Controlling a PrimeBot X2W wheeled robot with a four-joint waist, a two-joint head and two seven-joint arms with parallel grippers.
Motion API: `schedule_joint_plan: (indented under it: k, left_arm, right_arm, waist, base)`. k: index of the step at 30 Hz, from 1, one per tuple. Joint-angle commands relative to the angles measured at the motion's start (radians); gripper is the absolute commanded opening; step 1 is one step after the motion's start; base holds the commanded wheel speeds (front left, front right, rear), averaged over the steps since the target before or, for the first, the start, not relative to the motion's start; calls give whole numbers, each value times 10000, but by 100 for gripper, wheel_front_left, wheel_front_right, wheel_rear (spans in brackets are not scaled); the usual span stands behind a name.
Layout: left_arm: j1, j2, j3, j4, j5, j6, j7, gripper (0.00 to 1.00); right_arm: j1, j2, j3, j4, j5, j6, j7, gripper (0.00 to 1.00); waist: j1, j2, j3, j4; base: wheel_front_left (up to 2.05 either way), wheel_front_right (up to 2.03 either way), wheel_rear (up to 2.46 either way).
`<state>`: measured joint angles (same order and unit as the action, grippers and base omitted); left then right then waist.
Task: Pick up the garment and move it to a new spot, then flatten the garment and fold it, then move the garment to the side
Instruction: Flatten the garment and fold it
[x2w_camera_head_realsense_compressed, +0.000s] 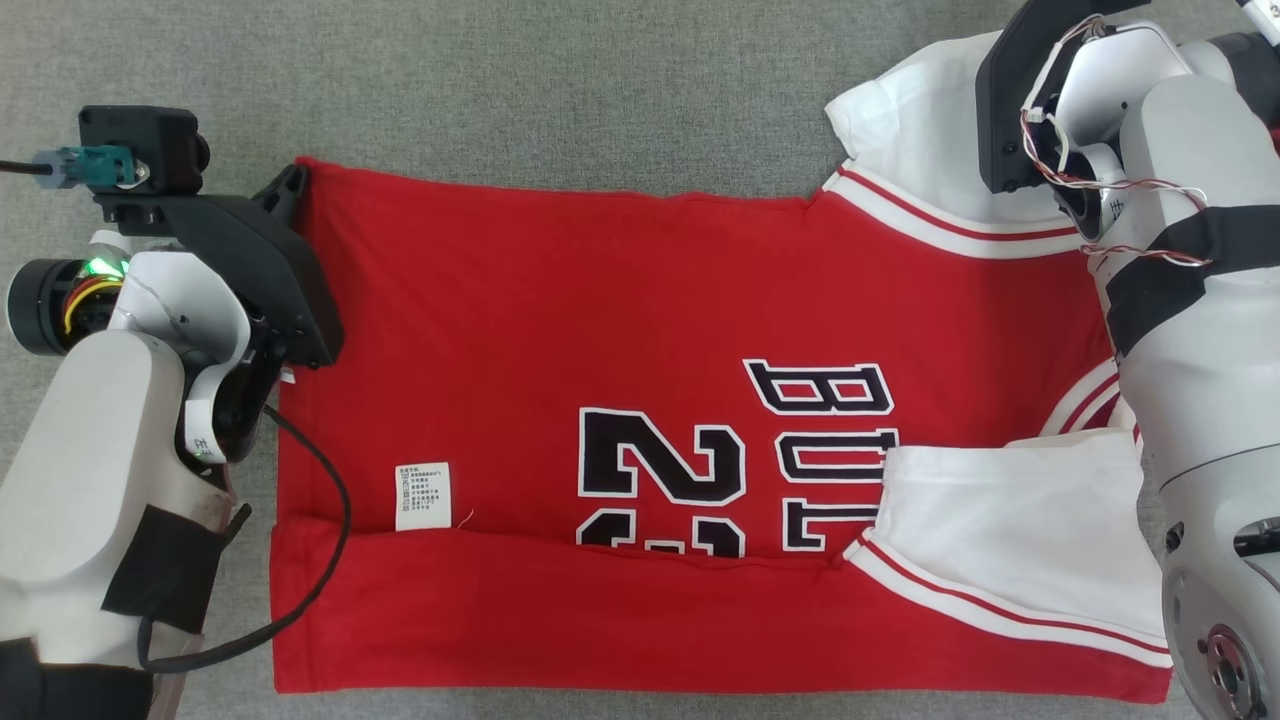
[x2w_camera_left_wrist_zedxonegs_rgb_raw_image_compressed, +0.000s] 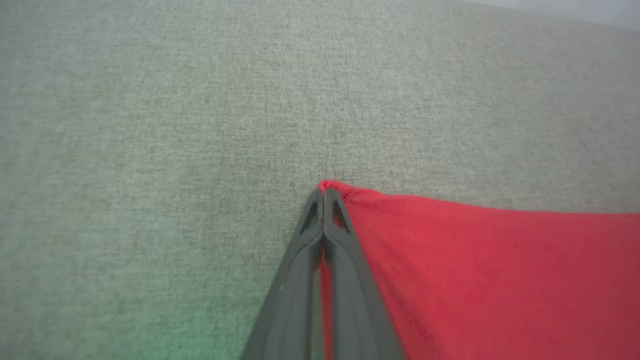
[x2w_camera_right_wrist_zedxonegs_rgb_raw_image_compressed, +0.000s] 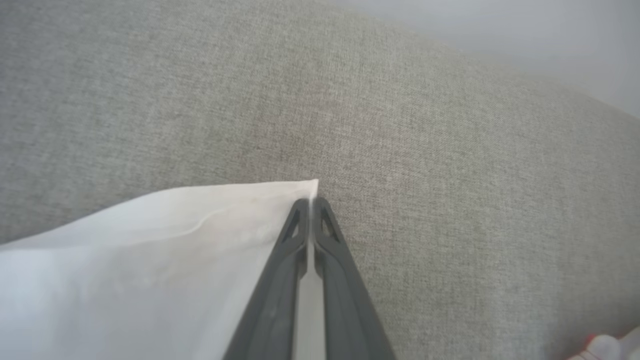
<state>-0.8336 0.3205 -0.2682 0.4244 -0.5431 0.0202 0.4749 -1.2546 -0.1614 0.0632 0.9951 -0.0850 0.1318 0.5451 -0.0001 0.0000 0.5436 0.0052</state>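
Hard to read in full, the black lettering on the red shirt (x2w_camera_head_realsense_compressed: 600, 330): cut across by a fold along the near edge, and partly covered by the near sleeve (x2w_camera_head_realsense_compressed: 1000, 540), white and turned inward. Hidden behind the right arm's pale casing (x2w_camera_head_realsense_compressed: 1200, 400), part of the collar end. Otherwise spread flat between both arms, with a small white label (x2w_camera_head_realsense_compressed: 422, 495) just above the fold. Clamped shut on the shirt's far left red corner with the left gripper (x2w_camera_left_wrist_zedxonegs_rgb_raw_image_compressed: 323, 192), cloth pinched between the dark fingers. Closed likewise on the corner of the far sleeve (x2w_camera_right_wrist_zedxonegs_rgb_raw_image_compressed: 125, 260) with the right gripper (x2w_camera_right_wrist_zedxonegs_rgb_raw_image_compressed: 311, 202), a sliver of white between the tips. Underneath everything, grey woven cloth (x2w_camera_head_realsense_compressed: 500, 80). Beyond it in the right wrist view, a pale blurred strip (x2w_camera_right_wrist_zedxonegs_rgb_raw_image_compressed: 525, 30), too soft to identify.
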Motion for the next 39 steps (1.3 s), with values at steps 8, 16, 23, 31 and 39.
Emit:
schedule_joint_plan:
  k: [8,16,23,31,39]
  left_arm:
    - [177,-2,104,360,148,119,-1075,0]
    - [447,-182,191,469,130,40,-2302,0]
    - [1484,-590,281,164,180,320,-3784,0]
    - [3013,-409,-79,-322,661,341,-4958,0]
    - [4672,-88,-499,-1038,986,404,-5447,0]
  right_arm:
    - [211,-75,-207,250,172,-28,-1234,0]
    - [367,-32,-365,338,388,-28,-2573,0]
    - [1450,-342,672,-305,1547,-28,-3713,0]
    - [4071,-1619,2338,-3338,3650,-28,-3321,0]
    - [7566,-3278,2454,-7741,4991,-29,-1312,0]
  waist:
    - [1,0,-256,-87]
    - [1,0,-816,-83]
    - [1,0,-1594,178]
    - [1,0,-2478,133]
    - [1,0,-3047,-77]
  base:
    - [0,0,0]
    - [0,0,0]
    - [0,0,0]
    - [0,0,0]
    - [0,0,0]
